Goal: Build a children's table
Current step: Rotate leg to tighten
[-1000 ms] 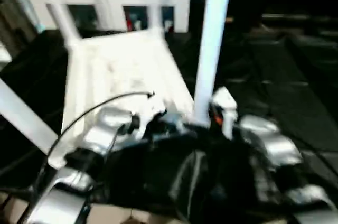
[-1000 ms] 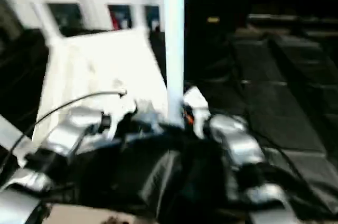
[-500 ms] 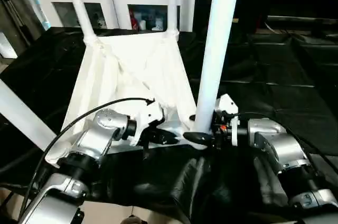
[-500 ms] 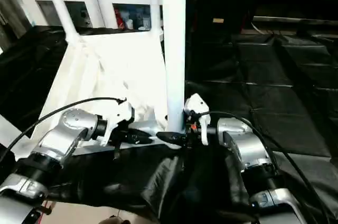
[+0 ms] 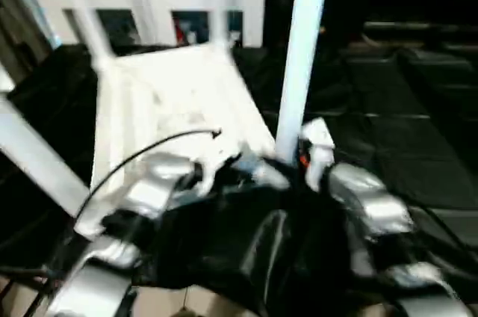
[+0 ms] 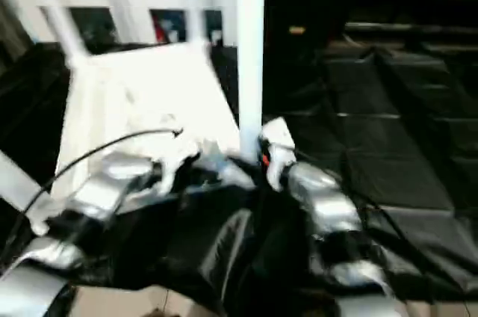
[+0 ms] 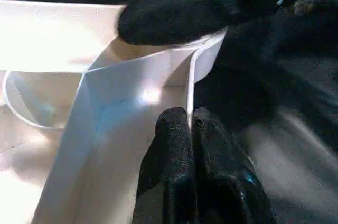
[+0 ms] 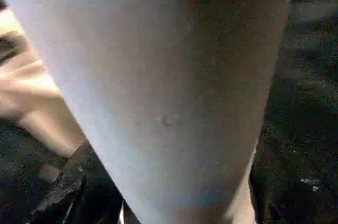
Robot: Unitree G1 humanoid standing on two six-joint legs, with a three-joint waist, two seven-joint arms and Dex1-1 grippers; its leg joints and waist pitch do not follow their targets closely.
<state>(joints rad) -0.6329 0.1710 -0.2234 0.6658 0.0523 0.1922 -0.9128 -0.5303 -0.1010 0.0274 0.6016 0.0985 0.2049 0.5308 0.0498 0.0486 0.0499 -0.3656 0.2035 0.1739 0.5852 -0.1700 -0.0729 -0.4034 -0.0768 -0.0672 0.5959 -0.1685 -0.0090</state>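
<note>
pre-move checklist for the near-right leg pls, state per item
1. Tabletop upside down on the black mat, ribbed side up: ok.
2. Near-right leg upright at its corner: ok.
3. That leg fully home in its socket: cannot tell, base hidden behind the arms.
4. Left claw shut, fingertips at the tabletop's rim: ok.
5. Right claw at the leg's base, leg right in front of its camera; firm grip: cannot tell.
6. Two far legs standing in their corners: ok.
</note>
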